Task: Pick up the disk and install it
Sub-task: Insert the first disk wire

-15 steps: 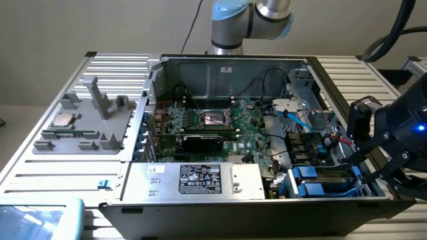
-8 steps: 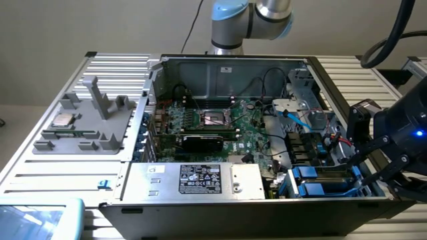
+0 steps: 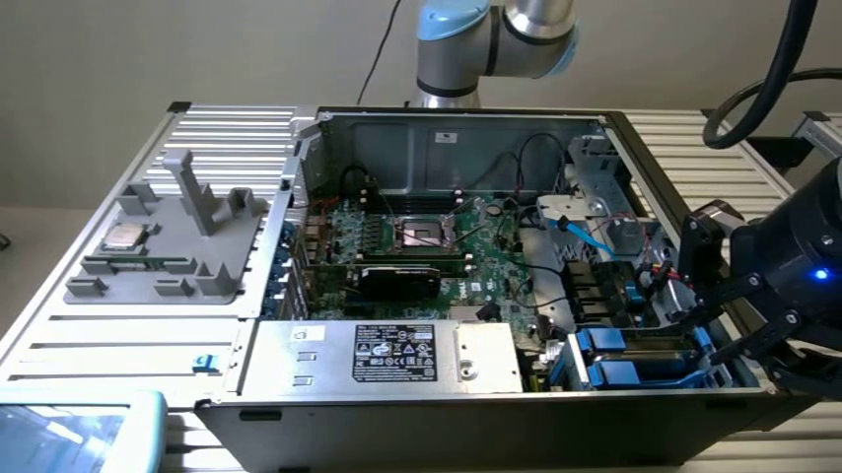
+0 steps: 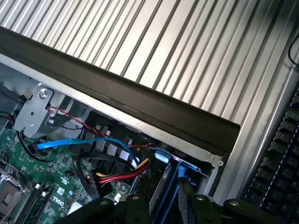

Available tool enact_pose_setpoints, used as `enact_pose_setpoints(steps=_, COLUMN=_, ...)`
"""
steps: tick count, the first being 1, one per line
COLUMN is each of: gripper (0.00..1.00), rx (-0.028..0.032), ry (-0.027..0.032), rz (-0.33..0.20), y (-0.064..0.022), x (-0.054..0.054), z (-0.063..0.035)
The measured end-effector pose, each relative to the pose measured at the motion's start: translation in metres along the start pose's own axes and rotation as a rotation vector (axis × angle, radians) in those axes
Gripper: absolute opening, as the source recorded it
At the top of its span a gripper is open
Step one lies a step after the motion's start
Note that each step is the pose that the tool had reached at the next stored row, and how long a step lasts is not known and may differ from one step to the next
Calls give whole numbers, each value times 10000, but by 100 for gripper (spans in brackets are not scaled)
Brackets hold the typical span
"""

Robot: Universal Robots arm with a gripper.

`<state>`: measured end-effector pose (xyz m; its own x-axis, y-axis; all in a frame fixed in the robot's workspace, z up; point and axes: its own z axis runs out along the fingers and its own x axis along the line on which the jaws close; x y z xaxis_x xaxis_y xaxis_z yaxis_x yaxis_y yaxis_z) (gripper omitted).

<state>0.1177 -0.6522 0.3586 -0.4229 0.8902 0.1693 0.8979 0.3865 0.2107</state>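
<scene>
In the wrist view the disk (image 4: 163, 184) stands edge-on between my black fingers (image 4: 135, 205), a grey metal slab with a blue bracket (image 4: 180, 175) along its side. My gripper (image 4: 166, 207) is shut on it. The disk's far end reaches into the drive bay beside the case's corner (image 4: 218, 161). In the exterior view my gripper (image 3: 711, 330) hangs over the blue-railed drive bay (image 3: 632, 357) at the open case's front corner, on the exterior view's right. The arm hides most of the disk there.
Red, yellow and blue cables (image 4: 117, 175) lie close beside the bay. The green motherboard (image 3: 435, 246) fills the case's middle, with a silver box (image 3: 382, 355) bearing a sticker in front. A grey fixture (image 3: 172, 246) holding a small chip (image 3: 125, 236) stands outside. A keyboard (image 4: 280, 154) lies past the black case rim (image 4: 140, 100).
</scene>
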Motion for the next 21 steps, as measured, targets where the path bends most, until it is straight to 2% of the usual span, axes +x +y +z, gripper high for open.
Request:
enact_pose_setpoints(steps=3, gripper=38, rx=-27, ry=42, rz=6, y=-8, x=-16, z=-3)
enact_pose_setpoints(steps=4, gripper=38, rx=-59, ry=53, rz=2, y=-10, x=-17, z=0)
enact_pose_setpoints(steps=8, gripper=38, rx=-247, ry=37, rz=-106, y=-15, x=-19, z=18)
enact_pose_setpoints(steps=15, gripper=38, rx=-499, ry=-5, rz=-341, y=-54, x=-15, z=65)
enact_pose_setpoints(steps=17, gripper=38, rx=-538, ry=-8, rz=-436, y=-66, x=-13, z=75)
enact_pose_setpoints(steps=19, gripper=38, rx=-573, ry=3, rz=-565, y=-77, x=-12, z=89)
enact_pose_setpoints(steps=20, gripper=38, rx=-592, ry=35, rz=-615, y=-81, x=-12, z=94)
enact_pose_setpoints(steps=21, gripper=38, rx=-623, ry=92, rz=-644, y=-87, x=-10, z=99)
